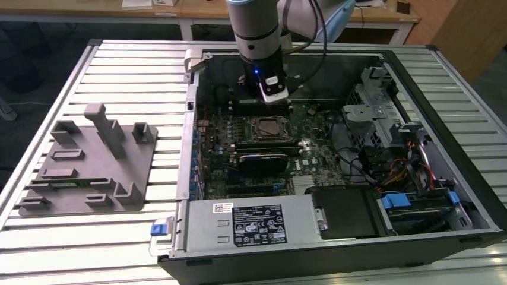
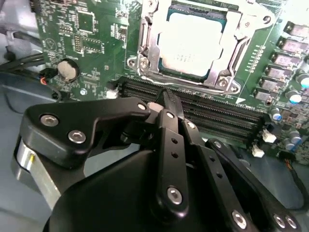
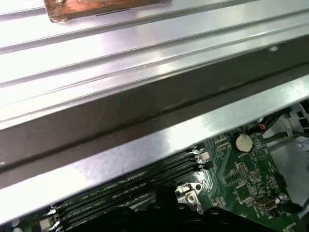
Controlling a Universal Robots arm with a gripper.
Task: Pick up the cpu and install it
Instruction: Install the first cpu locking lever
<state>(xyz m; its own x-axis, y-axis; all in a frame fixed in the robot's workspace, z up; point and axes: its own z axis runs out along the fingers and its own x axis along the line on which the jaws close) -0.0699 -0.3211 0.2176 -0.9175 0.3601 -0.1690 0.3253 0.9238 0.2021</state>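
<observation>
Jaws pressed together with nothing between them, fingertips meeting in a dark point over the memory slots (image 2: 203,113) in the second wrist view. Gripper (image 2: 166,99) hanging just beside the socket, clear of the cpu (image 2: 193,43). Cpu seated flat in the socket, silver top up, framed by the metal retention bracket (image 2: 145,48), which lies around its edges. Round coin battery (image 2: 67,70) on the green motherboard (image 2: 91,29), off to one side of the socket.

In the exterior view, gripper (image 1: 273,95) lowered inside the open computer case (image 1: 443,101), above the far part of the board, with the cpu (image 1: 268,126) just nearer the camera than the fingertips. Black rectangular part (image 1: 262,161) nearer still, then the power supply (image 1: 249,224) along the case's near edge. Grey plastic fixture (image 1: 87,166) resting on the slatted metal table (image 1: 135,65), well apart from the case, toward the exterior view's left.

In the first wrist view, case wall (image 3: 145,111) across the frame, memory slots and coin battery (image 3: 243,142) beneath it
</observation>
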